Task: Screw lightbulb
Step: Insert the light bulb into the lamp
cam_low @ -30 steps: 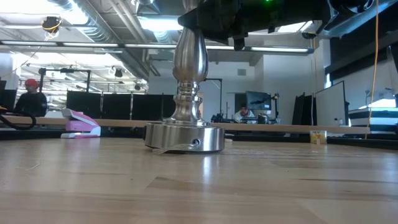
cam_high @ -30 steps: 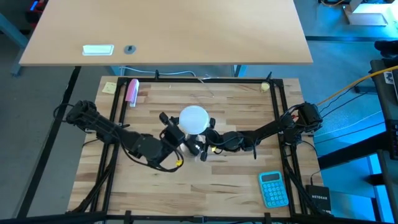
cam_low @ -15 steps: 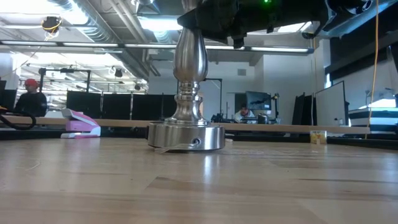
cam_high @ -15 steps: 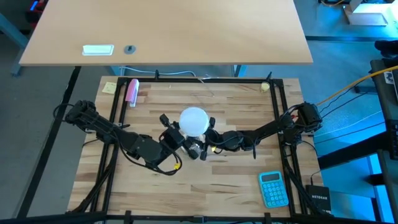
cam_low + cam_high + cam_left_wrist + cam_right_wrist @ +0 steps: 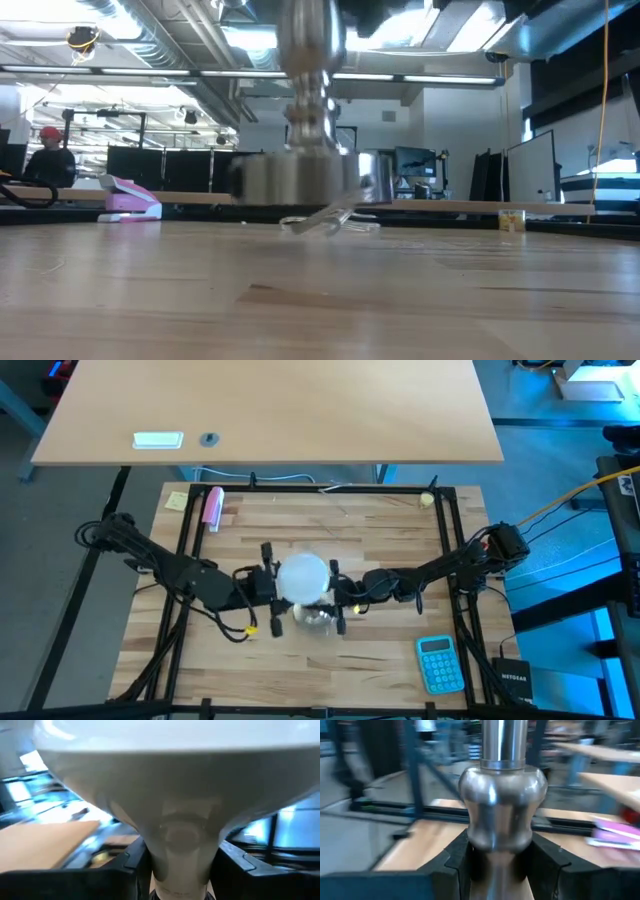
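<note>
Lightbulb [image 5: 303, 577] now gripped by left jaws, lamp stand [image 5: 300, 175] lifted off table [image 5: 320, 300]

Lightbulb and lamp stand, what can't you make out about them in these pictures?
- High view: the lightbulb covers the socket, so the screw joint is hidden.
- Left wrist view: the bulb's base is cut off.
- Low view: the lamp stand is blurred, its top cut off.
- Right wrist view: the stem's ends are cut off.
</note>
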You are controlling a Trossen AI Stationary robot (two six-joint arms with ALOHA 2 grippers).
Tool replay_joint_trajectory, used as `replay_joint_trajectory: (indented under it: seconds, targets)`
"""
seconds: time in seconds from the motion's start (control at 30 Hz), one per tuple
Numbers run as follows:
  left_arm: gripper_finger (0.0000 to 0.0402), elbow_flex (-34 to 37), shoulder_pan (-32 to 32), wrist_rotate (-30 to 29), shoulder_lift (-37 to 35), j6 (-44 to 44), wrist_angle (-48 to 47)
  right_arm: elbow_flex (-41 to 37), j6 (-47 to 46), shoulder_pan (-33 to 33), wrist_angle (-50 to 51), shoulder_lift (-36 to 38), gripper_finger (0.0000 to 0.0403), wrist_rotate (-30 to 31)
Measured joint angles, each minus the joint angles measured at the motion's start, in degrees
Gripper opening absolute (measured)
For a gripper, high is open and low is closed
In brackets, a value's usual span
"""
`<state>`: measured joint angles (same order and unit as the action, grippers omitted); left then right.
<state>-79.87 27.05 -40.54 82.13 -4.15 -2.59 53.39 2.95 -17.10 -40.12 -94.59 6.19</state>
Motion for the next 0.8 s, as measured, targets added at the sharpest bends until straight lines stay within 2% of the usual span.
replay_joint_trajectory:
  seconds: [0.2, 0.33, 0.43, 0.63, 0.8]
  targets:
    - [0.0134, 0.00, -1.18, 16.43, -0.01, -6.46, -0.48, 5.36, 0.86, -0.02, 9.71, 0.23, 0.0138, -10.43]
    - [0.0134, 0.08, -2.12, 25.16, -0.27, -11.25, -1.88, 5.85, 3.40, -0.51, 12.03, 0.26, 0.0138, -12.34]
    - [0.0134, 0.10, -3.97, 32.01, -0.29, -11.57, -2.94, 5.85, 3.27, -0.95, 12.52, 0.25, 0.0138, -12.48]
    - [0.0140, 0.28, -5.91, 33.46, -0.71, -10.46, -3.29, 5.85, 2.95, -0.96, 14.38, 0.29, 0.0138, -9.80]
    - [0.0236, 0.46, -6.03, 31.03, -1.47, -11.08, -2.49, 6.17, 1.42, -1.23, 14.25, 0.62, 0.0138, -6.11]
